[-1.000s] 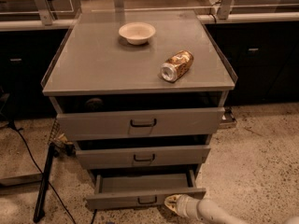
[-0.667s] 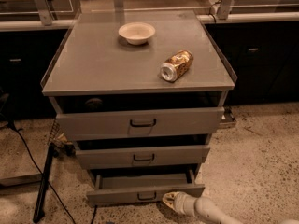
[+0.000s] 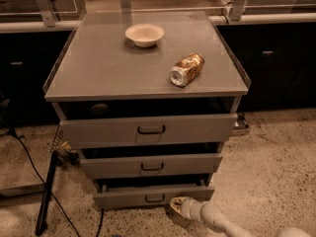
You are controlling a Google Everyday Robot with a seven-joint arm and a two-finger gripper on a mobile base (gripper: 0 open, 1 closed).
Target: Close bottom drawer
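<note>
The bottom drawer [image 3: 148, 196] is the lowest, narrowest grey front of the grey cabinet [image 3: 98, 73], with a small dark loop handle [image 3: 155, 198]. It stands slightly pulled out, a dark gap above its front. My gripper [image 3: 174, 203], on a cream-white arm coming from the lower right, sits right against the drawer front, just right of the handle.
A white bowl [image 3: 144, 34] and a lying gold can [image 3: 186, 69] rest on the cabinet top. The top drawer [image 3: 148, 130] and middle drawer [image 3: 150, 165] also stick out a little. A dark stand leg [image 3: 45, 196] and cable lie on the floor at left.
The bottom drawer has slid further in toward the cabinet. My gripper has moved left and forward along with its front.
</note>
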